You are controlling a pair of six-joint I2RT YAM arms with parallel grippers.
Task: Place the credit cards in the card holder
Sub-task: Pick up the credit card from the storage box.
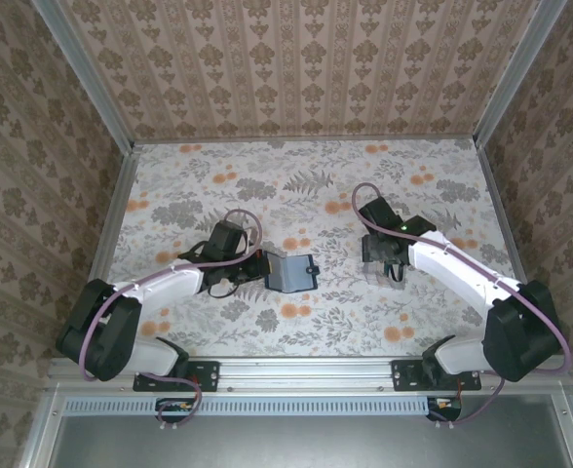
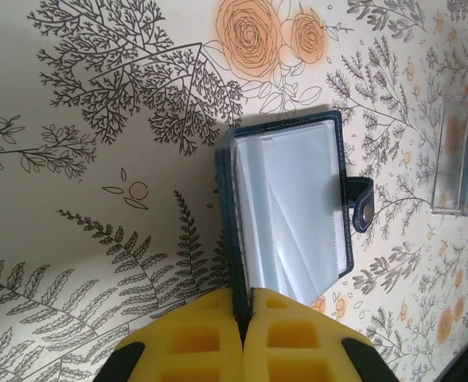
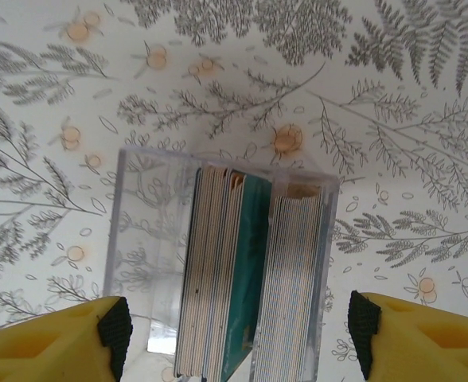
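Card holder [image 2: 290, 207]: open, clear sleeves showing, edge pinched in left gripper [image 2: 244, 314].
Left gripper: clenched on card holder.
Credit cards [image 3: 242, 270]: on edge in clear box [image 3: 146, 239], just ahead of right gripper [image 3: 238, 330].
Right gripper: released, spread wide.

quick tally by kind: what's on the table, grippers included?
grippers: 2, left gripper and right gripper
card holder: 1
clear box: 1
credit cards: 2 stacks in the box, edge-on, too tight to count singly
total: 6, taking each stack as 1

Credit cards [image 3: 226, 270] run off the bottom edge; left gripper [image 2: 244, 306] covers part of the card holder [image 2: 290, 207].
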